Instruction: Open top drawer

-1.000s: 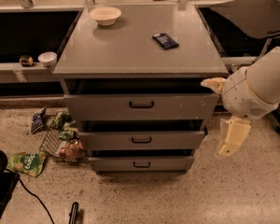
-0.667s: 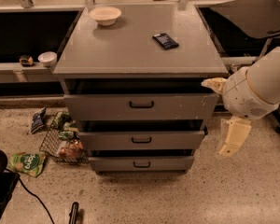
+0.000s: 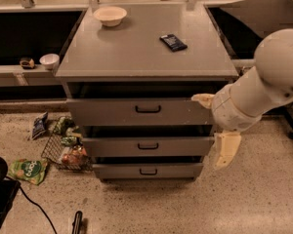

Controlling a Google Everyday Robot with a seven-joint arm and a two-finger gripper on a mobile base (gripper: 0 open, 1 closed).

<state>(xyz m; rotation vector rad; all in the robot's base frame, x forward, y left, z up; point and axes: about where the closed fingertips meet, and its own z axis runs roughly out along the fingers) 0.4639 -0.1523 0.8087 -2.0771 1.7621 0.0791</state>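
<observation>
**Top drawer** (image 3: 107, 112) — uppermost of 3, directly beneath the tabletop (image 3: 136, 52). Its black handle (image 3: 148, 109) sits centre-front, untouched.

**Gripper** (image 3: 207, 131) — I have it at 3 o'clock of that front, just off the right edge, spread wide and grasping nothing. The upper finger (image 3: 203, 100) is level with the drawer front. The lower finger (image 3: 227, 149) hangs beside the middle drawer (image 3: 117, 146).

**Assessment** — I judge this a staging stance, splayed ready for the handle, which lies toward 9 o'clock.

**Other items** — the bowl (image 3: 110, 15) and dark packet (image 3: 173, 42) rest on the tabletop, out of the drawer's path.
</observation>
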